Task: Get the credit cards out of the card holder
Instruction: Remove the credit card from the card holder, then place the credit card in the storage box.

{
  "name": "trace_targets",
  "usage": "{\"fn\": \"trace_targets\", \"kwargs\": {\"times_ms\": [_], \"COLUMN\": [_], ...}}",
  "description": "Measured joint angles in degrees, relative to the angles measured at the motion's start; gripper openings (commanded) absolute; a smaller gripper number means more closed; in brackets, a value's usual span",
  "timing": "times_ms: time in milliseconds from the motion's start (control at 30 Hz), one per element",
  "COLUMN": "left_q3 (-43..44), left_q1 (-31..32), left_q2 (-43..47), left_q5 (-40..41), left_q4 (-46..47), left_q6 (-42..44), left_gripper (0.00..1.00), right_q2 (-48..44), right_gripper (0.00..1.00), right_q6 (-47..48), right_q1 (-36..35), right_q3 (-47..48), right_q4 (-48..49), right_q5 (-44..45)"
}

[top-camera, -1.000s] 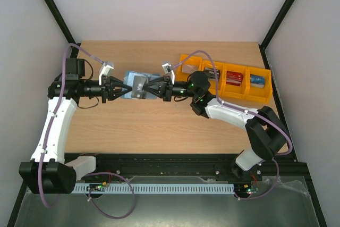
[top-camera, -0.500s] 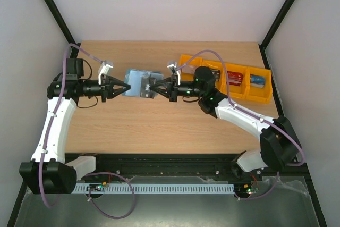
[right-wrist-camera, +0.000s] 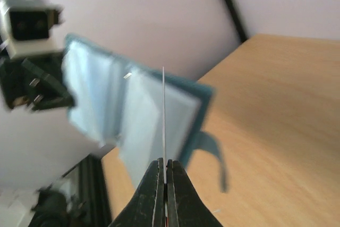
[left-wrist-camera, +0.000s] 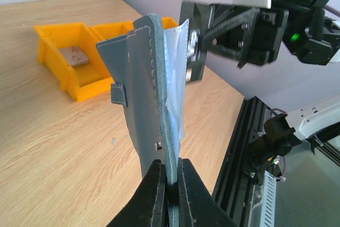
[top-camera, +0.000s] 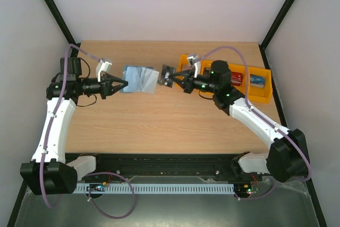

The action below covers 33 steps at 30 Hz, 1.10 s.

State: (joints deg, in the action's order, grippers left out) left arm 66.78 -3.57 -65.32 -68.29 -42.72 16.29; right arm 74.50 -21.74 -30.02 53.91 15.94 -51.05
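Above the far half of the counter (top-camera: pixel 159 120), my left pincer (top-camera: pixel 124 84) is pressed tight on one edge of the card holder (top-camera: pixel 139 80), which hangs open in the air. My right pincer (top-camera: pixel 175 78), just right of it, pinches a grey card (top-camera: pixel 168 73) by its edge, clear of the pockets and near the orange bins (top-camera: pixel 257 98). Such a narrow hold could let the card swivel or drop short of a bin; the soft holder could sag loose too.

Pale wood table (top-camera: pixel 159 126), evenly lit; plain white walls (top-camera: pixel 170 3) close it in, black corner posts (top-camera: pixel 53 9), black rail (top-camera: pixel 170 159) up front, perhaps metal.
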Motion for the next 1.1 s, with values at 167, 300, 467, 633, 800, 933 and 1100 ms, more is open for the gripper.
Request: {"fn": "trace_targets", "kwargs": {"times_ms": [167,300,467,633,800,933,1100], "left_q3": [-0.02,-0.42,-0.7,-0.98,-1.2,-1.2,-1.22], "left_q1": [-0.02,-0.11,-0.09,-0.11,-0.09,-0.09,0.46], "left_q2": [0.0,0.0,0.0,0.0,0.02,0.02,0.04], "left_q5": [2.56,3.58,4.46,5.9,6.47,6.56,6.86], "left_q4": [0.85,1.86,2.47,3.04,3.13,3.13,3.08], "left_q6": [-1.33,-2.34,-3.23,-3.87,-3.89,-3.87,-3.74], "left_gripper": [0.02,0.02,0.02,0.02,0.02,0.02,0.02], "right_q2": [-2.38,-2.86,-2.47,2.29,9.68,16.9,24.24], "right_gripper": [0.02,0.02,0.02,0.02,0.02,0.02,0.02], "right_q6": [-7.28,-15.63,-29.97,-43.17,-56.11,-62.79,-68.72], "right_q1": [9.49,17.84,22.12,22.05,21.51,19.87,18.36], "right_q3": [0.02,0.52,-3.21,-4.26,-4.15,-1.4,4.7], "right_q4": [-1.46,-4.35,-2.25,0.72,3.23,1.77,-0.26], "right_q5": [9.86,20.83,33.33,43.21,50.25,53.24,54.88]}}
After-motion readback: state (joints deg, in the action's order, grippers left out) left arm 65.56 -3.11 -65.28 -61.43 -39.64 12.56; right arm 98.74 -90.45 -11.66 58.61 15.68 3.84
